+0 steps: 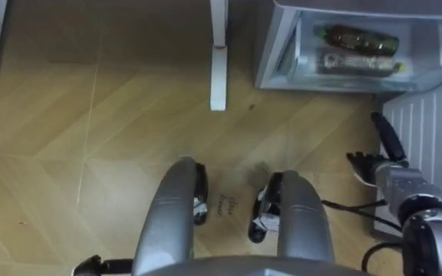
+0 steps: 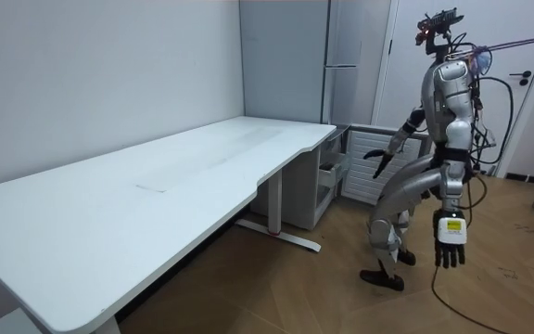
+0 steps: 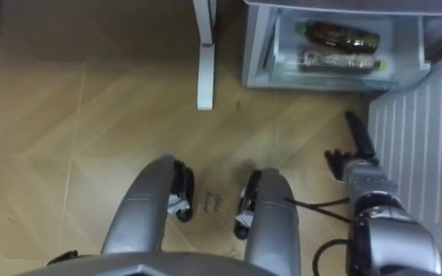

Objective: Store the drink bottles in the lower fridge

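Note:
Two drink bottles lie on their sides in the open lower fridge compartment [image 1: 276,54]: a dark one with a red label [image 1: 357,38] and, in front of it, a paler one [image 1: 355,63]. I stand with bent knees just before this compartment. My right hand [image 1: 376,162] hovers above the floor beside the opened fridge door [image 1: 428,126]. Its fingers are spread and hold nothing. In the room view my left hand [image 2: 448,243] hangs at my side, fingers straight and empty.
A white table leg [image 1: 218,54] stands on the wooden floor left of the fridge. The long white table [image 2: 156,176] stretches toward the room view's left. The tall grey fridge [image 2: 341,46] rises against the back wall.

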